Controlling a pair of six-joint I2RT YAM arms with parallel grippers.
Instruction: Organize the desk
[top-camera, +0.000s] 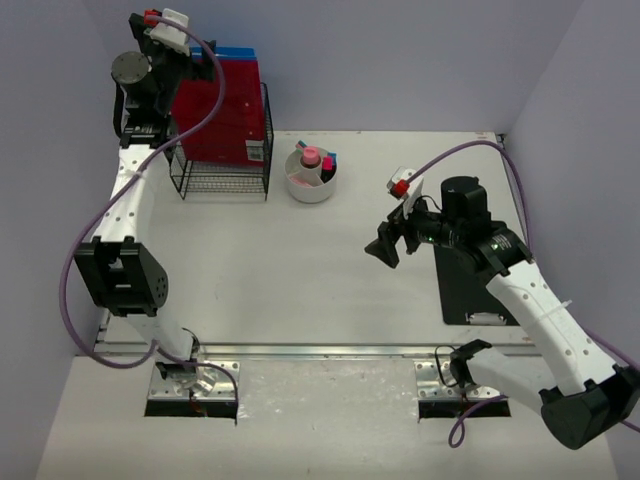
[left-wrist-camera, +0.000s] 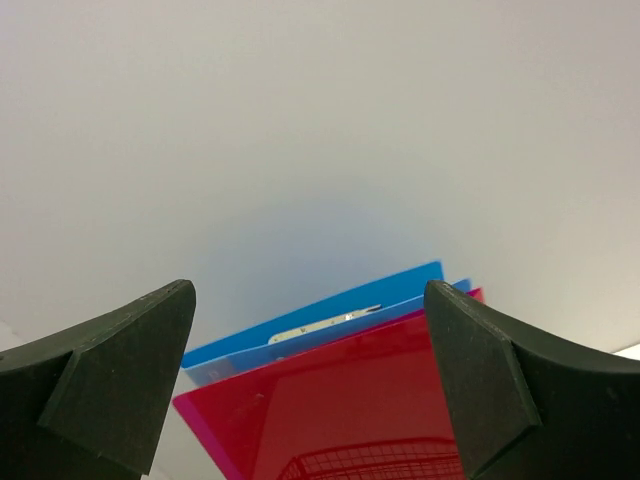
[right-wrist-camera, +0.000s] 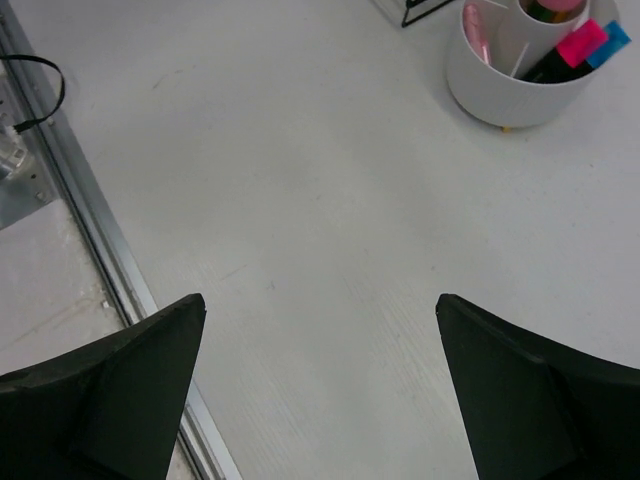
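**Both pincers released over the worktop**

The worktop (top-camera: 300, 270) lies flat with its long axis running left to right and a metal rail (top-camera: 320, 351) along its near edge. A wire rack (top-camera: 220, 180) stands on its far-left corner. A black board (top-camera: 460, 297) lies flat well right of the rack. A red folder (top-camera: 212, 120) and a blue folder (top-camera: 238, 52) stand upright in the rack. A white cup (top-camera: 312, 186) of pens sits just right of the rack. The left pincer (left-wrist-camera: 310, 340) hangs above the rack, spread wide and grasping nothing. The right pincer (right-wrist-camera: 320, 330) hovers well right of the rack, also released.
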